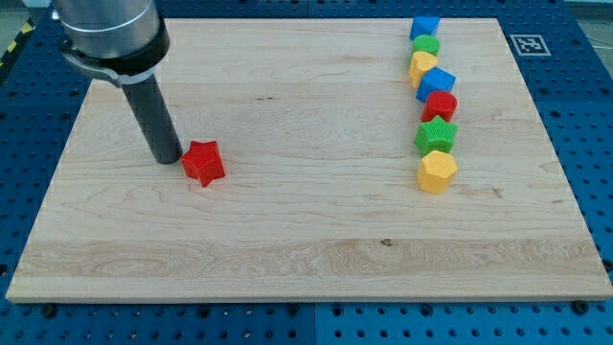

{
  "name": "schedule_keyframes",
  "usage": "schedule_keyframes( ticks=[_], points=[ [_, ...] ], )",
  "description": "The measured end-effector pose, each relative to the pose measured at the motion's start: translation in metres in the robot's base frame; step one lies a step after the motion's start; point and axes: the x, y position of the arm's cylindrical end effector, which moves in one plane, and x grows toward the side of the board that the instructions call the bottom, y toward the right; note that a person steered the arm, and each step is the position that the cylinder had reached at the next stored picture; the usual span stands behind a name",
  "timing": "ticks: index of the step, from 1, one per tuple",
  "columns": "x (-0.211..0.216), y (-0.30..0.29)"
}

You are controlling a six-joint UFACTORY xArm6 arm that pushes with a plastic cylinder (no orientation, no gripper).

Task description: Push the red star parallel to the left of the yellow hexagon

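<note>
The red star (pixel 204 162) lies on the wooden board (pixel 306 259) at the view's left of centre. My tip (pixel 169 156) rests on the board just left of the red star, close to it or touching it. The yellow hexagon (pixel 437 172) lies far to the view's right, at the bottom end of a line of blocks, at about the same height in the view as the star.
Above the yellow hexagon runs a line of blocks: a green star (pixel 436 136), a red cylinder-like block (pixel 441 105), a blue block (pixel 436 82), a yellow block (pixel 422 64), a green block (pixel 426 45) and a blue cube (pixel 424 26). A marker tag (pixel 527 44) sits at the board's top right.
</note>
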Motion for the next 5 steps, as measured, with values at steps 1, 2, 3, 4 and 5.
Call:
schedule_keyframes(
  ticks=[1,2,3,4,5],
  points=[
    [0.000,0.011],
    [0.000,0.020],
    [0.000,0.023],
    [0.009,0.025],
    [0.022,0.028]
  ],
)
